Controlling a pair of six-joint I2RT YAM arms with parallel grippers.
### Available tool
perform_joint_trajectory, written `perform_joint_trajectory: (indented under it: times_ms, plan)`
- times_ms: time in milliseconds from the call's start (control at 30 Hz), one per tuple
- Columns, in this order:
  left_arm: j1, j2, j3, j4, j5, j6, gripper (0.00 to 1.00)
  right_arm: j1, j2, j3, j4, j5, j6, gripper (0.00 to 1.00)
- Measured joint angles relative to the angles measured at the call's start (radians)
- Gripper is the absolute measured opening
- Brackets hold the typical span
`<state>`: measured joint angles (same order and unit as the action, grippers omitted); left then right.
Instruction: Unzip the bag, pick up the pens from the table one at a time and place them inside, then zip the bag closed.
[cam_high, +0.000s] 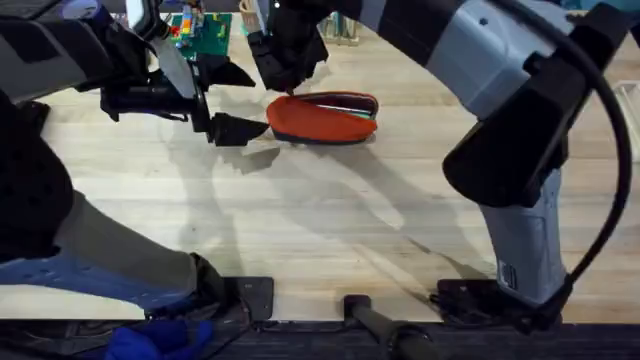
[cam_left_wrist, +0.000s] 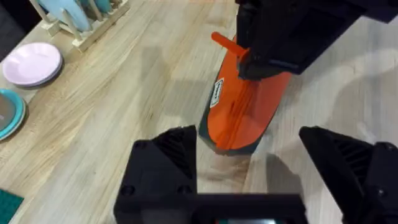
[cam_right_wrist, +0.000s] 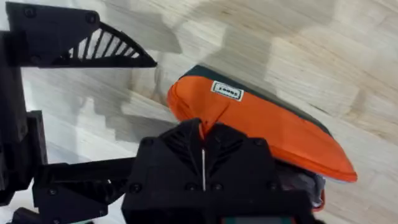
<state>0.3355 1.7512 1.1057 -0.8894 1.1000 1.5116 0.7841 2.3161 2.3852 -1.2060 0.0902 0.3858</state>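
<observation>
- The bag (cam_high: 322, 118) lies on its side on the table (cam_high: 320, 220), far from the arm bases and near the middle.
- It is orange with a dark strip along the bottom, and a small white label shows on its side in the right wrist view.
- In the overhead view the top of the bag looks open along the far edge, with a dark gap showing.
- The right claw (cam_right_wrist: 203, 163) is pressed together over one end of the bag, and a bit of orange cloth or the zipper tab sits right at its fingertips. It looks like it is pinching the bag there, most likely at the zipper end.
- The left claw (cam_left_wrist: 249, 168) is spread wide and holds nothing. It hangs just beside the near end of the bag, not touching it.
- No pens can be made out on the table.
- The bag looks soft and light. It will likely bend, squash and slide on the smooth wood when pulled.
- The zipper pull is small and hard, so it is the best spot to pinch for zipping.
- One claw should likely hold the end of the bag so it does not slide while the other pulls.
</observation>
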Motion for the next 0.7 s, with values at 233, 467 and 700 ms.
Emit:
perform_joint_trajectory:
  times_ms: [233, 467, 700]
  plan:
    - [-0.004, 0.0, 0.0, 0.019, 0.0, 0.0, 0.993, 0.0, 0.0, 0.0, 0.0, 0.0, 0.0, 0.03]
    - [-0.06, 0.0, 0.0, 0.071, 0.0, 0.0, 0.996, 0.0, 0.0, 0.0, 0.0, 0.0, 0.0, 0.03]
    - [-0.111, 0.009, 0.0, 0.095, -0.002, 0.0, 0.943, 0.0, 0.0, 0.0, 0.0, 0.0, 0.0, 0.03]
